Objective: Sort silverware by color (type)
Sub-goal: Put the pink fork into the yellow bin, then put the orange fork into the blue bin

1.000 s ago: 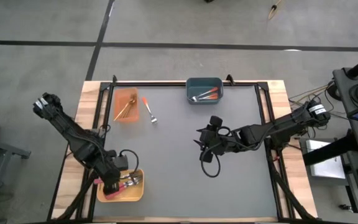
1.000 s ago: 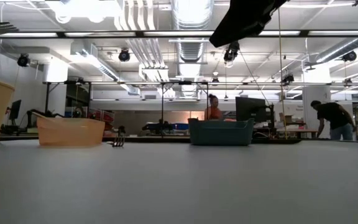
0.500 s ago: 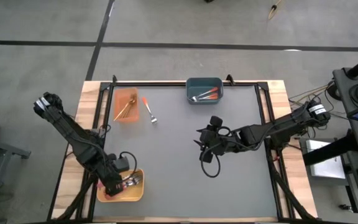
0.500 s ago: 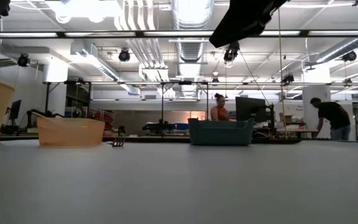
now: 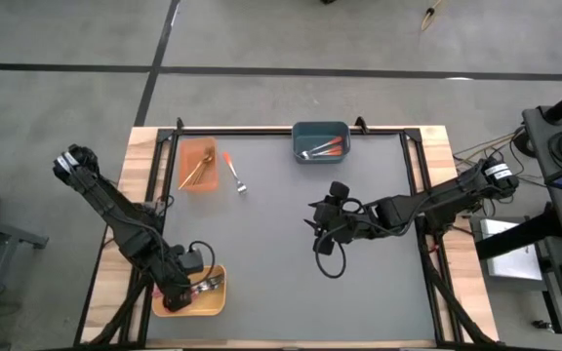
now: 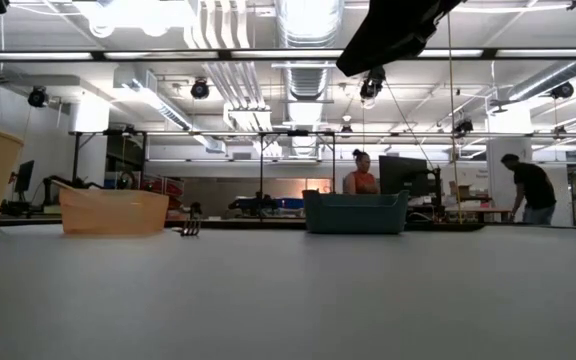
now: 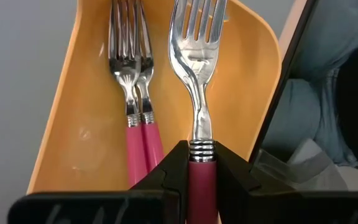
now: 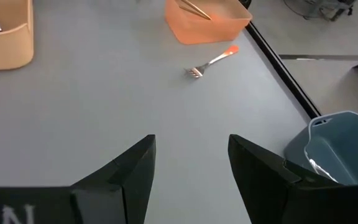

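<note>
My left gripper point(image 7: 202, 155) is over the yellow bin point(image 7: 73, 130) at the table's near left corner point(image 5: 208, 302). It is shut on a silver fork with a pink handle point(image 7: 197, 74). Two more pink-handled forks point(image 7: 135, 93) lie side by side on the bin's floor. An orange-handled fork point(image 5: 233, 172) lies flat on the table beside the orange bin point(image 5: 198, 164), which holds gold forks. My right gripper point(image 5: 318, 224) hangs open above the table's middle with nothing between its fingers point(image 8: 135, 168). My left gripper pinches the fork's pink handle point(image 7: 202, 171) between its two fingers, just behind the ribbed metal collar. The fingers lie along the fork, slanting down from above. The tines point(image 7: 199, 15) point away from the gripper over the bin's floor. Whether they touch it I cannot tell.
A blue-grey bin point(image 5: 321, 141) with orange-handled forks stands at the far edge. Black rails frame the grey table point(image 5: 291, 273). Open grey surface lies between the bins. People stand in the room far behind the table point(image 6: 360, 175).
My left gripper has sunk toward the yellow bin, still shut on the pink-handled fork, which has come down with it.
</note>
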Available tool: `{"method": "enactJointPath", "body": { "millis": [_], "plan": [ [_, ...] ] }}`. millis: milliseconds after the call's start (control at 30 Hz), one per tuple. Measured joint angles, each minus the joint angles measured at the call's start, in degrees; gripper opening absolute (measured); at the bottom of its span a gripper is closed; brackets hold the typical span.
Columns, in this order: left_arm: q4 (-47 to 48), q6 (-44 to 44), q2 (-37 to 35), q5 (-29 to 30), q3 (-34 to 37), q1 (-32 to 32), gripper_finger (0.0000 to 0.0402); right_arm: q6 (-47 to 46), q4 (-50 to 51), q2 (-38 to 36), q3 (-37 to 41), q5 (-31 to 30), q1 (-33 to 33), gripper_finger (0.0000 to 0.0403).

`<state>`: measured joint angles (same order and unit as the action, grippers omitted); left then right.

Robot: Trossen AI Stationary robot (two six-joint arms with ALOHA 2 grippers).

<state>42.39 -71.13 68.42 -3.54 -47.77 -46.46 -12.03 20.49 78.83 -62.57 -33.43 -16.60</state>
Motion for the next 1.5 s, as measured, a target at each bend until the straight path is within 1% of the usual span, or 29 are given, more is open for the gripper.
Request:
{"method": "enactJointPath", "body": {
  "millis": [567, 767, 1033, 1133, 1200, 1267, 1367, 1433, 1500],
  "plan": [
    [-0.1, -0.4, 0.0, -0.2, 0.0, 0.0, 0.0037, -1.5, -0.2, 0.0, 0.0, 0.0, 0.0, 0.0194],
    [-0.4, -0.2, 2.4, -0.2, -0.1, 0.0, 0.0053, -1.5, -0.2, 0.0, 0.0, 0.0, 0.0, 0.0194],
    [-0.7, 1.7, 6.4, -2.2, -0.1, 0.0, 0.006, -1.6, -0.2, 0.0, 0.0, 0.0, 0.0, 0.0194],
    [-0.8, 2.0, 6.6, -4.5, -0.1, 0.0, 0.006, -2.0, -0.2, 0.0, 0.0, 0.0, 0.0, 0.0194],
    [-1.0, 2.9, 5.8, -4.6, -0.1, 0.0, 0.006, -2.2, -0.2, 0.0, 0.0, 0.0, 0.0, 0.0194],
    [-2.0, 5.8, 4.5, -2.9, -0.1, 0.0, 0.006, -2.5, -0.3, 0.0, 0.0, 0.0, 0.0, 0.0194],
    [-3.7, 13.5, 2.4, 2.7, -0.1, 1.3, 0.006, -3.3, -0.8, 0.0, 0.0, 0.0, 0.0, 0.0194],
    [-4.7, 18.8, 0.7, 6.8, -0.1, 2.8, 0.006, -3.5, -1.8, 0.0, 0.1, 0.0, 0.0, 0.0194],
    [-6.2, 23.6, -0.9, 9.1, -0.1, 5.1, 0.0057, -3.5, -3.1, 0.0, 0.1, 0.0, 0.0, 0.0194]
  ]
}}
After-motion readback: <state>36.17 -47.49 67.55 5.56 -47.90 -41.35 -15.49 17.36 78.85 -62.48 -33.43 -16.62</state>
